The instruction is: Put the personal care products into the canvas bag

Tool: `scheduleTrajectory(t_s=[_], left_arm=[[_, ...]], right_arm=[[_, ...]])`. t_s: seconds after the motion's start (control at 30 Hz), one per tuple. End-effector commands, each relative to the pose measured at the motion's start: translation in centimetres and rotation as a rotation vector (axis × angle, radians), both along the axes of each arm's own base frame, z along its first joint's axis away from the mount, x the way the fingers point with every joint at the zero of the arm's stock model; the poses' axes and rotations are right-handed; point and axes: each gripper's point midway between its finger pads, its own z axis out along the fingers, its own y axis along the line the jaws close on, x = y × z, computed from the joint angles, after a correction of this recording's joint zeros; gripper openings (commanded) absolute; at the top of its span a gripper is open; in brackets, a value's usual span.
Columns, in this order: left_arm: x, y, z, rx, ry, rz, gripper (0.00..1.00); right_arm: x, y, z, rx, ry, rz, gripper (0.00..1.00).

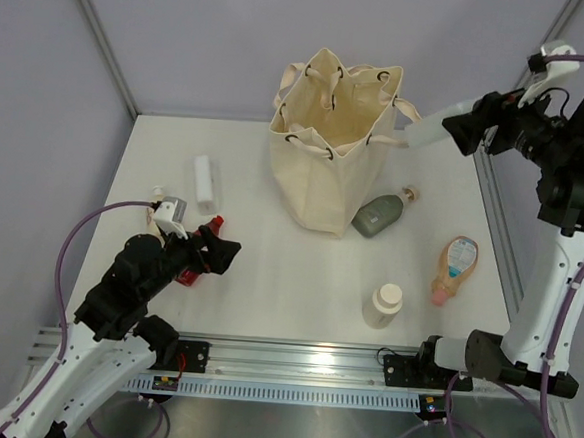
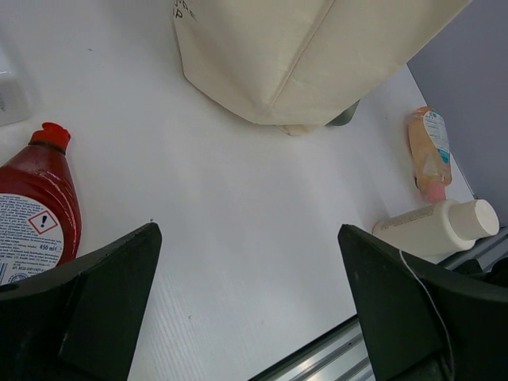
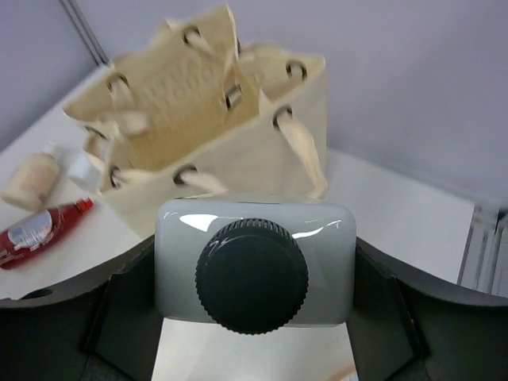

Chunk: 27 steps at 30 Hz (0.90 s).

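The canvas bag (image 1: 332, 142) stands open at the back middle of the table. My right gripper (image 1: 461, 126) is shut on a white rectangular bottle (image 1: 426, 133) with a black cap (image 3: 252, 274), held in the air just right of the bag's rim (image 3: 206, 119). My left gripper (image 1: 219, 254) is open and empty, well above the table (image 2: 248, 234), right of the red flat bottle (image 2: 36, 214). Another white rectangular bottle (image 1: 206, 181), a beige pump bottle (image 1: 163, 205), a grey-green bottle (image 1: 377, 215), a clear pink bottle (image 1: 455, 269) and a cream squat bottle (image 1: 382, 306) rest on the table.
The white table (image 1: 288, 269) ends at a metal rail (image 1: 282, 359) at the near edge. Grey walls close the back and sides. The grey-green bottle lies against the bag's right foot. The red bottle lies partly under my left arm.
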Motion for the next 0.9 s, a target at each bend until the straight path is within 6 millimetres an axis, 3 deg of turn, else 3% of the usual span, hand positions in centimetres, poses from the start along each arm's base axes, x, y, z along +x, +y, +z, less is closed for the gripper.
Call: scheduleTrajectory(t_s=[0.0,0.07,0.1,0.13,0.23,0.37,0.4,0.47,0.5,0.7,0.77,0.83,0.87], left_arm=[[0.5,-0.7,1.4,-0.046,-0.034,-0.011,0.99],[0.7,-0.7,1.3,-0.041,-0.030,-0.004,0.99],[0.7,-0.7,1.2,-0.041,-0.026,-0.004,0.99],[0.7,-0.7,1.0,-0.041,-0.021,-0.003,0.99],[1.1,-0.3,0.5,-0.032,-0.013,0.033,0.99],[1.3,-0.1,-0.2,-0.024,0.006,0.050,0.99],[1.3,0.1,-0.3,-0.020,0.008,0.059,0.99],[1.3,0.2,-0.4,-0.013,0.011,0.065,0.99],[1.4,0.5,-0.6,-0.005,0.016,0.079,0.99],[2.0,0.4,-1.0,0.016,0.025,0.088,0.99],[2.2,0.1,-1.2,0.021,0.038,0.083,0.99],[2.3,-0.1,-1.3,0.015,0.054,0.083,0.99],[2.3,0.3,-1.7,0.026,0.072,0.102,0.99]], right_arm=[[-1.3,3.9,9.1,0.068,-0.222,0.160,0.00],[-0.4,5.5,10.4,0.084,-0.247,0.195,0.00],[1.1,6.2,10.8,0.088,-0.260,0.208,0.00],[1.4,8.8,11.4,0.101,-0.285,0.265,0.00],[4.3,13.0,11.9,0.125,-0.335,0.327,0.00],[9.3,16.4,10.2,0.129,-0.344,0.326,0.00],[11.8,16.9,7.9,0.118,-0.295,0.297,0.00],[14.0,16.9,5.4,0.086,-0.251,0.258,0.00],[15.4,16.5,3.0,0.058,-0.200,0.212,0.00],[20.0,13.0,-2.7,-0.114,-0.142,-0.040,0.00],[21.9,13.0,-5.9,-0.202,-0.098,-0.060,0.00],[22.6,13.8,-8.2,-0.285,-0.069,-0.059,0.00],[23.4,14.1,-10.6,-0.326,-0.036,-0.070,0.04]])
